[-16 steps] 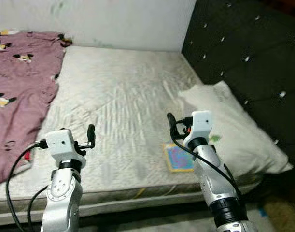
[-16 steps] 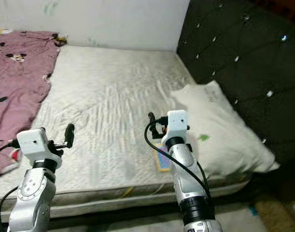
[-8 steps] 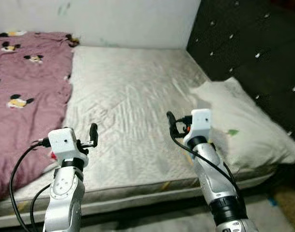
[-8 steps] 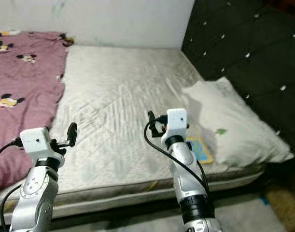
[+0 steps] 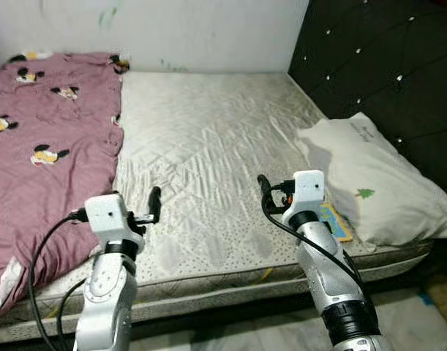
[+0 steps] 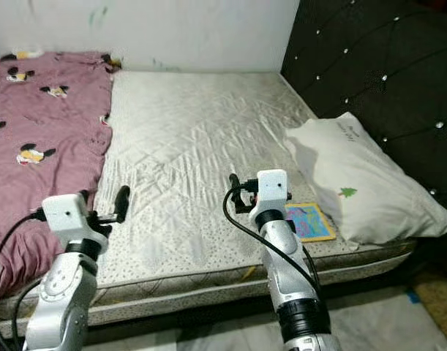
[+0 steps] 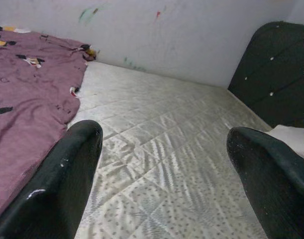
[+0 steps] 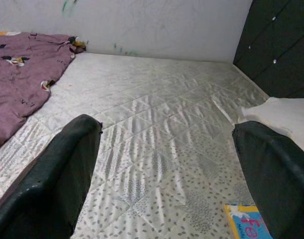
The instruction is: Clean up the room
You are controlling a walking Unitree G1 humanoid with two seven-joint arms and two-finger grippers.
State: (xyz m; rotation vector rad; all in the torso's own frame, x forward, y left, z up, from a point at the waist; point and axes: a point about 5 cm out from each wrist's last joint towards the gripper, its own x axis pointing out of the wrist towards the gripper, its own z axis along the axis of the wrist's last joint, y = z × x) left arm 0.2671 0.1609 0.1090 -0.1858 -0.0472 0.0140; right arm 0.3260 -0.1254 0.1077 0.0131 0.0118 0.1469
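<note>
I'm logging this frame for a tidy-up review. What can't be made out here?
- Colourful book: the cover picture is too small to read in the right eye view; the right arm covers part of it in the left eye view.
- Purple blanket: cut off by the left edge.
- Pillow: its small print is too small to read.

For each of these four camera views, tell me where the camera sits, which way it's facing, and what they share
Left eye view: on the head, looking down at the mattress, blanket, pillow; both arms, left gripper, right gripper.
Right eye view: same head, same scene; the book lies beside the pillow.
Left wrist view: along its open black fingers across the mattress toward the wall.
Right wrist view: along its own open fingers, same direction.
Shared: the blanket and the headboard.
</note>
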